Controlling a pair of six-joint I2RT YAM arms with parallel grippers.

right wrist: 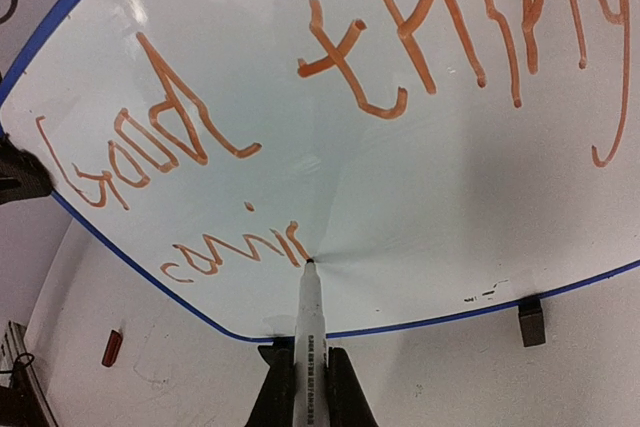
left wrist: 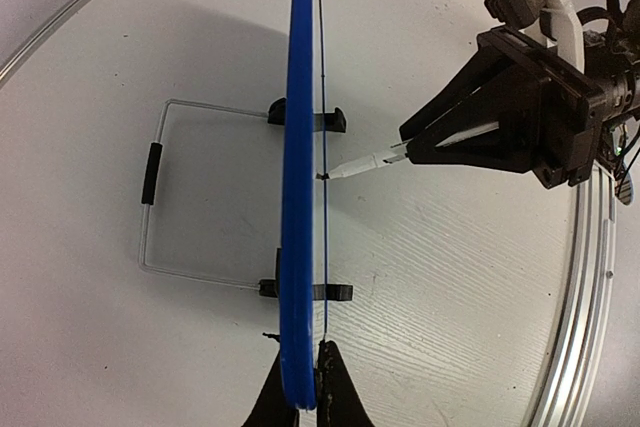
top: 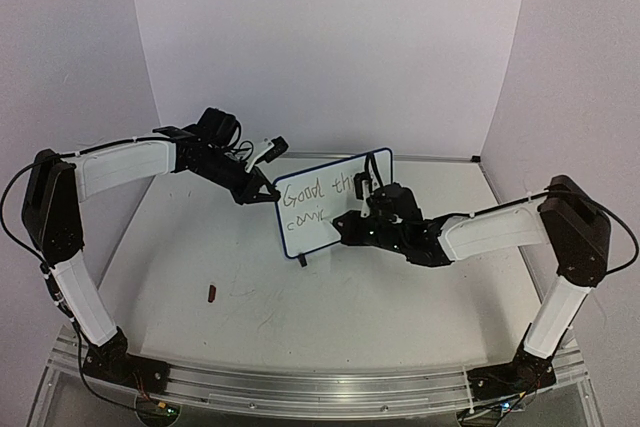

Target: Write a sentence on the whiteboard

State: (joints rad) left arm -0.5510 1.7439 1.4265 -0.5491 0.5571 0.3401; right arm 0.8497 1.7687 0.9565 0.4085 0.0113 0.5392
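Whiteboard (top: 312, 230) stands upright mid-table (top: 250, 287) on 2 feet. Left gripper (left wrist: 300, 392) is clamped on its left edge. Right gripper (right wrist: 310, 392) grips a marker (right wrist: 309, 312), tip touching the board. Sentence (right wrist: 335, 50): line 2 reads "comin", tip at its end.

Soft, even light; wrist views seem edge-warped.

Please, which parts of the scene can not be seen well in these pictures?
- Top view: right gripper covers the end of the sentence on the whiteboard.
- Left wrist view: whiteboard is edge-on, its written face hidden.
- Right wrist view: picture edge cuts the first line's last letter.
- Top view: small brown thing, too small to name.
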